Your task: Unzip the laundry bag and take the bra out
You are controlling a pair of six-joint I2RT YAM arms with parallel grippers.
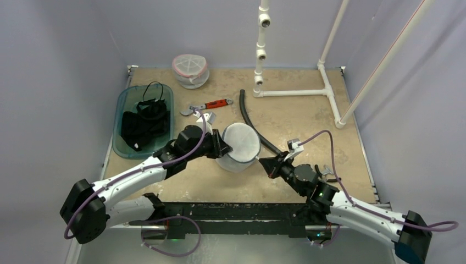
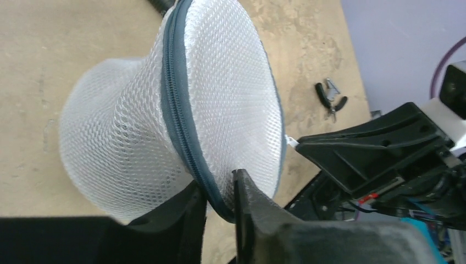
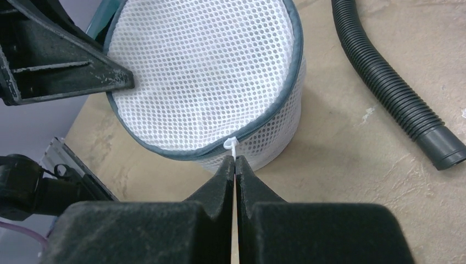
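laundry bag sits mid-frame in the top view, looks fully zipped, bra not visible through the mesh. your right gripper is pinched closed on the white zipper pull. left gripper is opening at the grey zipper rim. drag the pull along the rim's curve and close the left firmly so the bag can't spin.

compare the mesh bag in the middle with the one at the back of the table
The middle bag has grey-blue trim; the back bag has pink trim. The left end effector is opening at the middle bag's zipper rim and the right end effector pinches its zipper pull; the back bag sits untouched. Both are round white mesh.
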